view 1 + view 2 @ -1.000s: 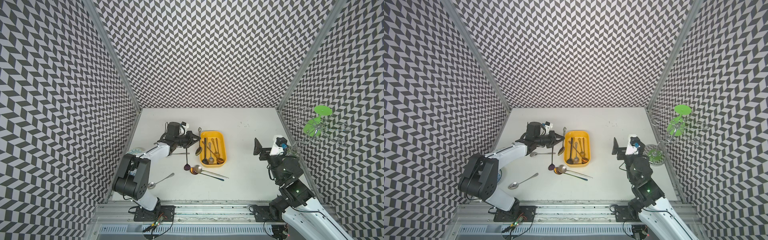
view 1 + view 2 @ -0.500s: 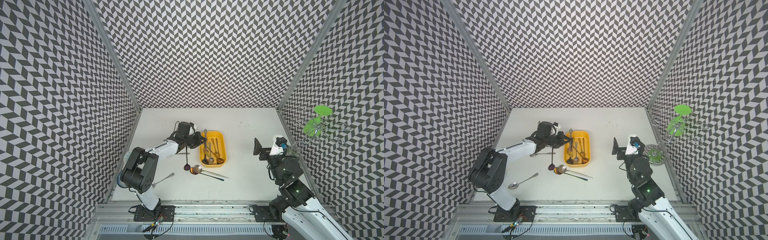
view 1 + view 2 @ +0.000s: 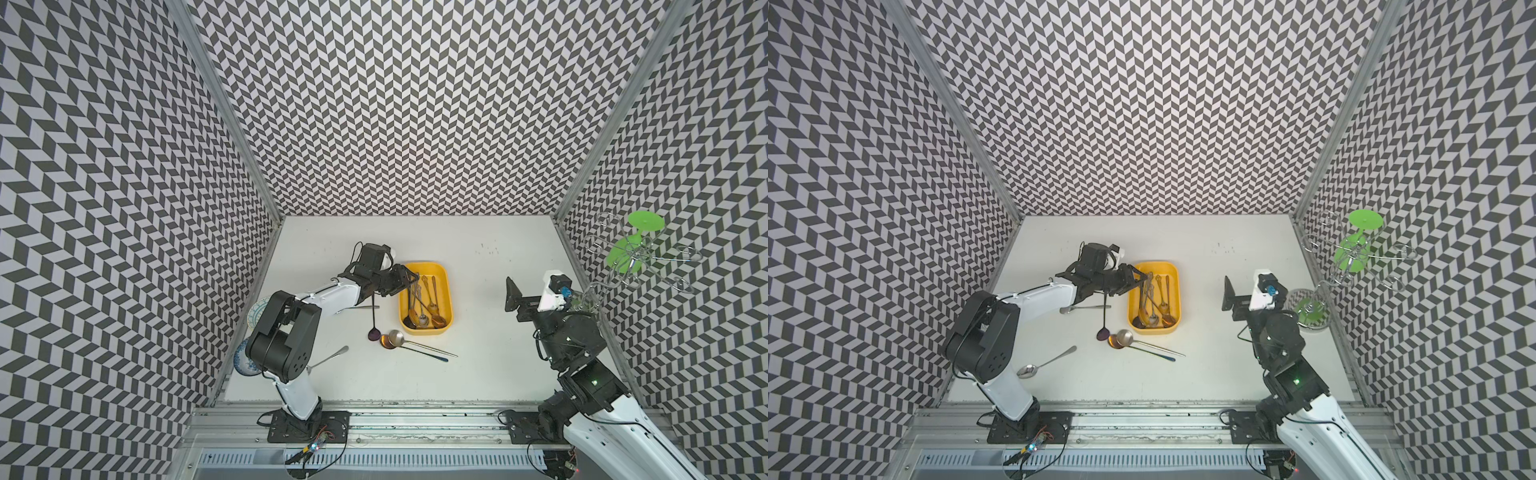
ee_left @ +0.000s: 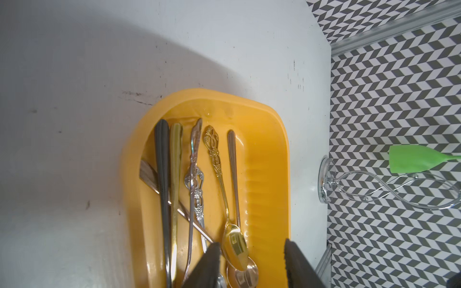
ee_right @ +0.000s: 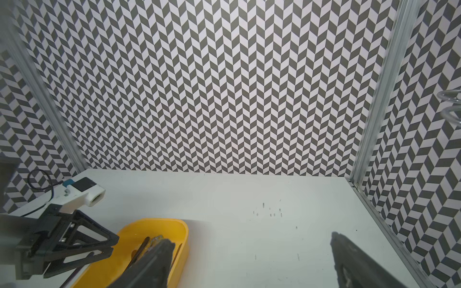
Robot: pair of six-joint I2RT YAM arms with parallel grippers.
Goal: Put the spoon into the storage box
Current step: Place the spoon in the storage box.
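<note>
The yellow storage box (image 3: 448, 286) (image 3: 1176, 291) (image 4: 279, 149) (image 5: 172, 224) lies mid-table with several spoons in it. One silver spoon (image 4: 147, 175) lies slantwise across the others, its handle end inside the box. My left gripper (image 3: 409, 277) (image 3: 1144, 277) (image 4: 250, 244) hangs over the box's left part, open, with nothing between its fingers (image 4: 210, 264). A dark spoon (image 3: 373, 328), two round-bowled spoons (image 3: 391, 338) and a silver spoon (image 3: 1044, 362) lie on the table outside the box. My right gripper (image 3: 514, 296) (image 3: 1229, 299) (image 5: 252, 269) is open and empty to the right of the box.
Two patterned plates (image 3: 257, 309) (image 3: 242, 362) sit by the left wall, partly behind the left arm. A wire rack with a green glass (image 3: 629, 249) stands at the right wall. A thin metal utensil (image 3: 1088, 308) lies under the left forearm.
My left gripper moved right, from beside the box to over it, carrying a spoon, then opened. That spoon now lies in the box. The right arm has not moved.
</note>
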